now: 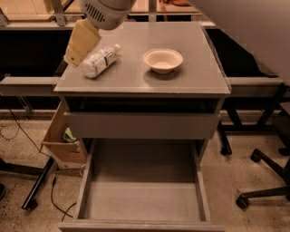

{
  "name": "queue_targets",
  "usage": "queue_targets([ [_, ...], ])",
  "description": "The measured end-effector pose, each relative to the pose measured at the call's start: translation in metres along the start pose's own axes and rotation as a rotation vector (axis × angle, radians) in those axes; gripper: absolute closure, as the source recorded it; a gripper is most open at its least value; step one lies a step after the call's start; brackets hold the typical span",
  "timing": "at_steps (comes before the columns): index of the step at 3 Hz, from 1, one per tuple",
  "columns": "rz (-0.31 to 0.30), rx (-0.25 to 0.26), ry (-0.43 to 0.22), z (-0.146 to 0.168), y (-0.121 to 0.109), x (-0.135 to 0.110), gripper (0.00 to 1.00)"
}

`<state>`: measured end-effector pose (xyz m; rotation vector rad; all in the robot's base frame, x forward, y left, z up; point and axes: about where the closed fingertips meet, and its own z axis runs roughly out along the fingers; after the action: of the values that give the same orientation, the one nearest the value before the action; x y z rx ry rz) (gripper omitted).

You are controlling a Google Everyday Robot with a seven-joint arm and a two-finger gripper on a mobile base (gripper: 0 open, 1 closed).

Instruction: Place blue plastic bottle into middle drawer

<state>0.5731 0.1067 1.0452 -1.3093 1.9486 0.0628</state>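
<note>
The middle drawer [142, 204] stood open, nearer than and below the beige bowl [163, 60]. On the table [136, 84], left of the bowl, the blue plastic bottle [100, 60] lay on its side. The gripper [73, 57] hung just beyond the bottle's left end; I could not tell whether it was clenched or released.

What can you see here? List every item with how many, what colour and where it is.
bottle: one, clear with white cap, lying on the cabinet top, left side
bowl: one, beige, upright on the cabinet top, right of the bottle
cabinet: one, grey, centre
upper drawer: one, grey, under the top
lower drawer: one, grey, pulled open, nothing inside
cardboard box: one, brown, floor left of the cabinet
chairs: parts of two, black, floor at right
cable: black, floor at left
arm: one, pale grey, top left
tool: one, beige, at the bottle's base end
</note>
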Motion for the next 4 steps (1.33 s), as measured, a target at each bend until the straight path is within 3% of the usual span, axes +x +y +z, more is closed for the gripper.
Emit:
queue_targets([
  [1, 0.0, 0.0, 0.0, 0.0, 0.0, 0.0, 0.0],
  [2, 0.064, -0.024, 0.03, 0.013, -0.002, 0.0, 0.0],
  [3, 0.24, -0.094, 0.108, 0.052, -0.012, 0.008, 0.0],
  [4, 0.458, -0.153, 0.26, 0.11, -0.027, 0.021, 0.0],
])
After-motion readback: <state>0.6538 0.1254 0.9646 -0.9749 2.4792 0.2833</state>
